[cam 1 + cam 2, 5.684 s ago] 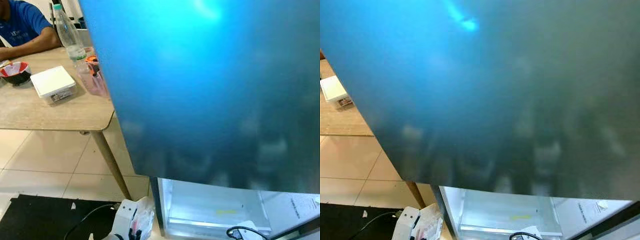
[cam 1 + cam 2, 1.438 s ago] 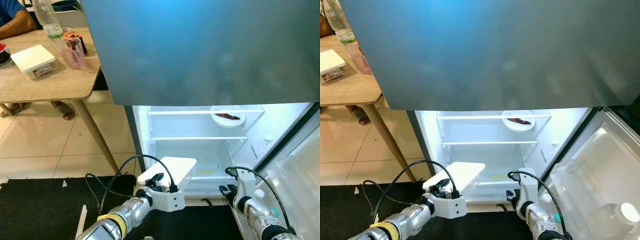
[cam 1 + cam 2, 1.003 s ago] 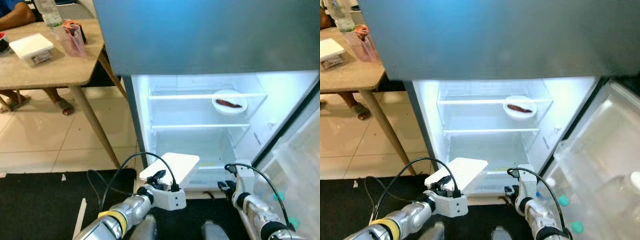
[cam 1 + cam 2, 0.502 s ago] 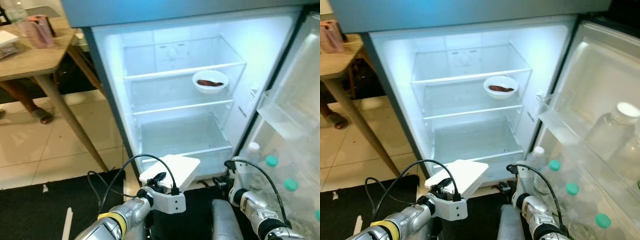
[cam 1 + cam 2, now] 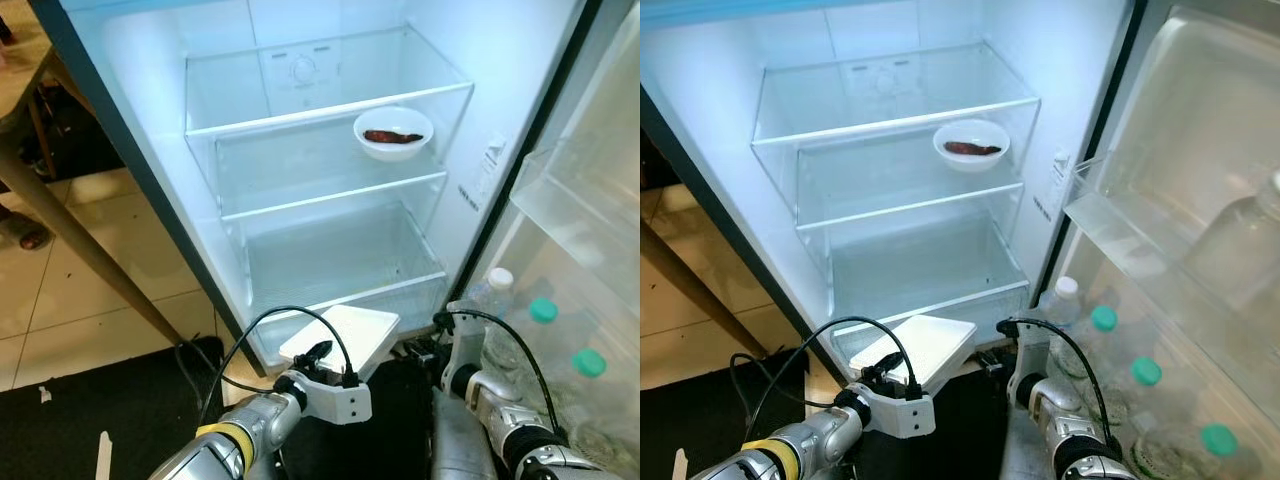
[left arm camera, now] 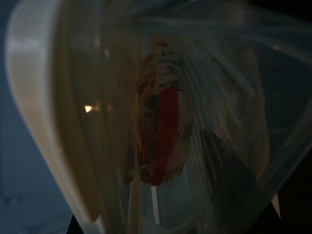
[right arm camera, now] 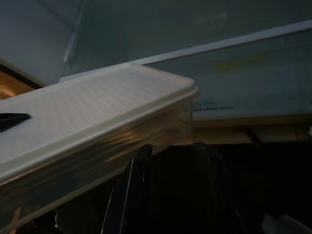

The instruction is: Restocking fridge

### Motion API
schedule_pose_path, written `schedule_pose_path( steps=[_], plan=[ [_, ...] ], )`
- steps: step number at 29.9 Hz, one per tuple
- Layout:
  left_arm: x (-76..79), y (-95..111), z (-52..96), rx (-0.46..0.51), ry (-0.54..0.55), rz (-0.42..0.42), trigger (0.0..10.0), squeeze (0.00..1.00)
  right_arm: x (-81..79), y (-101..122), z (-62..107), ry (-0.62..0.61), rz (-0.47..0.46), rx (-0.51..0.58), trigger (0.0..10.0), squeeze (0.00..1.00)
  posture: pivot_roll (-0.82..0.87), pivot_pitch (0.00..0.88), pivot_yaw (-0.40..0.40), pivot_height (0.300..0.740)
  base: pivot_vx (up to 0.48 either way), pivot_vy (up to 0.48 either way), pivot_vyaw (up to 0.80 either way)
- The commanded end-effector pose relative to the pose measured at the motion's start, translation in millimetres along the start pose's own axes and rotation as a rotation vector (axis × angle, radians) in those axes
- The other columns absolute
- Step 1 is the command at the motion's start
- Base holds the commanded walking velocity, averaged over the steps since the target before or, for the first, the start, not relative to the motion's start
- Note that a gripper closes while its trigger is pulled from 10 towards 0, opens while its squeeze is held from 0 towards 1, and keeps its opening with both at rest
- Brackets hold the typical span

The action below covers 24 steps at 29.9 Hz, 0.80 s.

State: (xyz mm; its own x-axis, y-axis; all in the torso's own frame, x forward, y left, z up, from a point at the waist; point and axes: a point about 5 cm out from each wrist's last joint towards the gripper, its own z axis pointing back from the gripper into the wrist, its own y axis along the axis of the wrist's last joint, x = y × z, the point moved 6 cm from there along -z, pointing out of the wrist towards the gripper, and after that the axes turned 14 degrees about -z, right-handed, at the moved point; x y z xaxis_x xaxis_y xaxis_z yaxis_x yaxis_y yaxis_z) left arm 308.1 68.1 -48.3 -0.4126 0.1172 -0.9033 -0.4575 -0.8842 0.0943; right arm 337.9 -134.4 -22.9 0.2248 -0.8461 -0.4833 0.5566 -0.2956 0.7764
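Two eye views first: we see the open fridge (image 5: 330, 160) with lit glass shelves, and a white bowl (image 5: 393, 133) holding something reddish-brown on the middle shelf. Capped bottles (image 5: 1102, 345) stand in the door rack on the right. Our left gripper (image 5: 312, 358) pinches the near edge of a white-lidded plastic container (image 5: 345, 336), held low just before the fridge's bottom ledge. Our right gripper (image 5: 440, 352) sits low beside the container; we cannot tell its finger spread here. Left wrist view: the clear container wall (image 6: 161, 126) is pressed close, red-labelled contents inside. Right wrist view: the container lid (image 7: 92, 112) is above dark fingers (image 7: 131, 190) that look slightly parted.
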Motion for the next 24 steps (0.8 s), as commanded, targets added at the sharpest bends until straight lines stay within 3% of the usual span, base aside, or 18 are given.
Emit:
schedule_pose_path(
  steps=[1,8,18,24],
  plan=[
    [-5.0,-6,0.3,-0.012,0.027,-0.035,10.0,0.00,-7.9,1,-2.7,0.036,-0.003,0.005,10.0,0.00,-0.09,0.095,0.018,0.485,0.000,0.000,0.00],
    [-11.5,-13,0.0,-0.036,0.055,-0.065,10.0,0.00,-17.5,9,-6.3,0.081,0.003,0.028,10.0,0.00,-0.09,0.096,0.018,0.465,0.000,0.000,0.00],
    [-50.7,-32,-3.4,-0.114,0.222,-0.108,10.0,0.00,-40.6,16,-14.5,0.164,0.007,0.053,10.0,0.00,-0.08,0.116,0.012,0.420,0.000,0.000,0.00],
    [-57.6,-38,-2.5,-0.135,0.255,-0.107,10.0,0.00,-44.9,22,-14.4,0.184,0.004,0.088,10.0,0.00,-0.08,0.125,0.014,0.415,0.000,0.000,0.00]
  ],
)
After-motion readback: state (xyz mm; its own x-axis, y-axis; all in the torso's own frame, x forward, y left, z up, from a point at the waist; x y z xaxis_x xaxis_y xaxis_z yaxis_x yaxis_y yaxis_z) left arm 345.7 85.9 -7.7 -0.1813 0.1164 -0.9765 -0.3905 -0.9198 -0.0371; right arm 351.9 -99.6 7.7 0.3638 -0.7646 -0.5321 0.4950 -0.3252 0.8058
